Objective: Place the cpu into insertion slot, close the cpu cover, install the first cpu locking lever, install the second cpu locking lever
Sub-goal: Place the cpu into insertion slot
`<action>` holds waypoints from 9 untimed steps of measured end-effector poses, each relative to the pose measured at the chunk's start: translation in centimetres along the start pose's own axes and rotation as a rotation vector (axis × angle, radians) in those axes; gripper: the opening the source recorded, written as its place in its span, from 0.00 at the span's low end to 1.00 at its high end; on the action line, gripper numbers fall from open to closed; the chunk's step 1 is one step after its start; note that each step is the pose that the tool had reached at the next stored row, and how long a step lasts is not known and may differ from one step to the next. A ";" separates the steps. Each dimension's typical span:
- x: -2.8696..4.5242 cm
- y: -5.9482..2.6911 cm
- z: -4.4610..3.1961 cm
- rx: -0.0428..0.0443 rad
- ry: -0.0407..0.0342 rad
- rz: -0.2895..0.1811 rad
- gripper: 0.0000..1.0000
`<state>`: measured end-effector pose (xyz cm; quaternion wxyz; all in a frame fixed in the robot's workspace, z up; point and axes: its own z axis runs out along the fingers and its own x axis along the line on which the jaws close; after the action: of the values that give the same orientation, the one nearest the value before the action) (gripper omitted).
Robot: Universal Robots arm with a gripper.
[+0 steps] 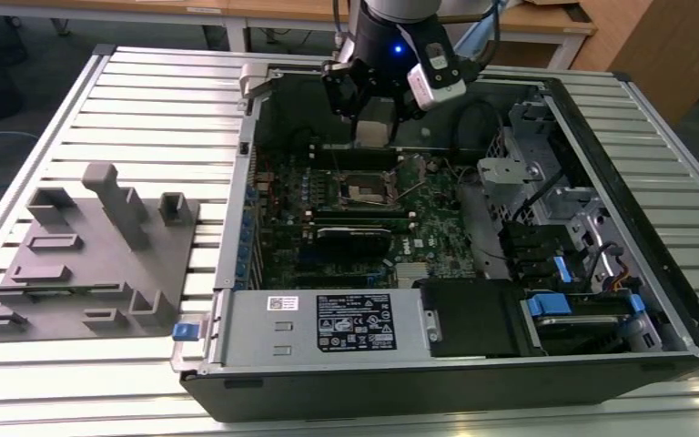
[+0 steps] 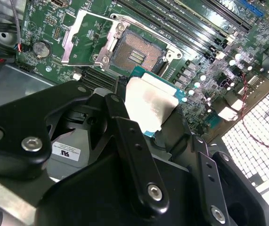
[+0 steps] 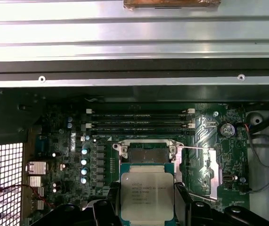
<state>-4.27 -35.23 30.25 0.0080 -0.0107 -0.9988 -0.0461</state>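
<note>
My gripper [image 1: 371, 137] hangs inside the open computer case, above the far edge of the motherboard, and is shut on the cpu. In the first wrist view the cpu [image 3: 147, 195] is a square chip with a silver-grey top, clamped between the black fingers [image 3: 110, 207]. In the second wrist view the cpu [image 2: 155, 106] shows its teal edge in the gripper [image 2: 148, 113]. The insertion slot [image 3: 148, 153] lies open just beyond the chip, its dark centre [image 2: 136, 52] bare. The cpu cover [image 2: 70, 43] is swung open beside the slot [image 1: 366, 188]. It shows as a silvery frame [image 3: 213, 169].
Long memory slots [image 3: 139, 120] run beside the socket. A labelled grey power-supply box [image 1: 325, 323] fills the case's near end and drive cages [image 1: 556, 218] stand at the exterior view's right. A grey fixture plate with blocks [image 1: 83, 255] sits on the slatted table [image 1: 143, 91].
</note>
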 end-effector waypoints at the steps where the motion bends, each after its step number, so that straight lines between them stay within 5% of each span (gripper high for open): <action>1: 0.00 -0.01 0.08 0.0000 0.0000 0.000 0.54; 9: -0.01 -0.03 0.32 -0.0002 -0.0002 0.000 0.54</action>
<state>-4.27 -35.23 29.93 0.0079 -0.0107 -0.9988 -0.0462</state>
